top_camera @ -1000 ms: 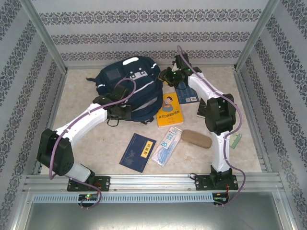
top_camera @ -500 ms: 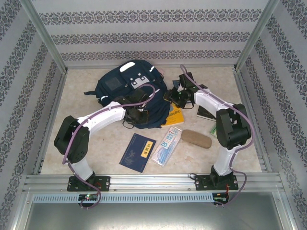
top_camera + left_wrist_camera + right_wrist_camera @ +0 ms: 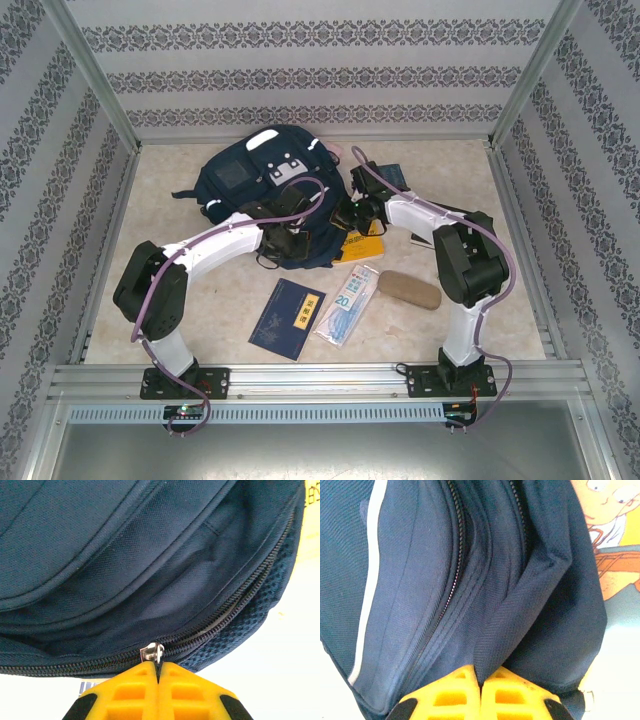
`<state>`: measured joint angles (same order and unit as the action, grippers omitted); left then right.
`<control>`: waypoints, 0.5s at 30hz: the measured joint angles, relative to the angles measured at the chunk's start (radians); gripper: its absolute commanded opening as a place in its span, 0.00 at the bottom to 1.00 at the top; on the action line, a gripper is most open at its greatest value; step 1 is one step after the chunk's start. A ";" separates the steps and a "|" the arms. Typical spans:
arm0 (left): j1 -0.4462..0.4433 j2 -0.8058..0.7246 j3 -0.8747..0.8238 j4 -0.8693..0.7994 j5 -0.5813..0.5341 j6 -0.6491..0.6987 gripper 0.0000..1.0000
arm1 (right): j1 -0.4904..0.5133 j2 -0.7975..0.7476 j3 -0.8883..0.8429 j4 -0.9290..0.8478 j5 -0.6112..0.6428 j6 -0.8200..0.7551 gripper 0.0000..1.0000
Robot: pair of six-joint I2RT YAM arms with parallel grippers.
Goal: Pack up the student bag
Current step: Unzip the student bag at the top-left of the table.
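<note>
Bearing "20", a packet (image 3: 345,305) lies near student bag (image 3: 240,178).

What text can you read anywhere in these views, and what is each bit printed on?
"20": on the white and blue packet, in the top view.
Yellow label on the navy booklet: characters too small to read.
Dark print on the yellow book beside the bag: blurred, unreadable.
White patches on the student bag: any marks are too small to read.
</note>
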<state>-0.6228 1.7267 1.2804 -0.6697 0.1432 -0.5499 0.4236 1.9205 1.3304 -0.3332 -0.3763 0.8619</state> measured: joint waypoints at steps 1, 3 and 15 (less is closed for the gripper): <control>0.000 0.000 0.000 -0.006 -0.017 0.000 0.00 | 0.000 -0.001 0.005 -0.005 0.006 -0.006 0.00; 0.002 0.000 0.000 -0.026 -0.052 0.000 0.00 | -0.002 -0.006 0.009 -0.018 0.019 -0.014 0.00; 0.232 0.021 -0.005 -0.181 -0.278 0.047 0.00 | -0.077 -0.112 0.009 -0.061 0.013 -0.104 0.00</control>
<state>-0.3904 1.7473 1.2758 -0.8505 -0.1349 -0.5034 0.3462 1.8088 1.3392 -0.3939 -0.3634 0.7582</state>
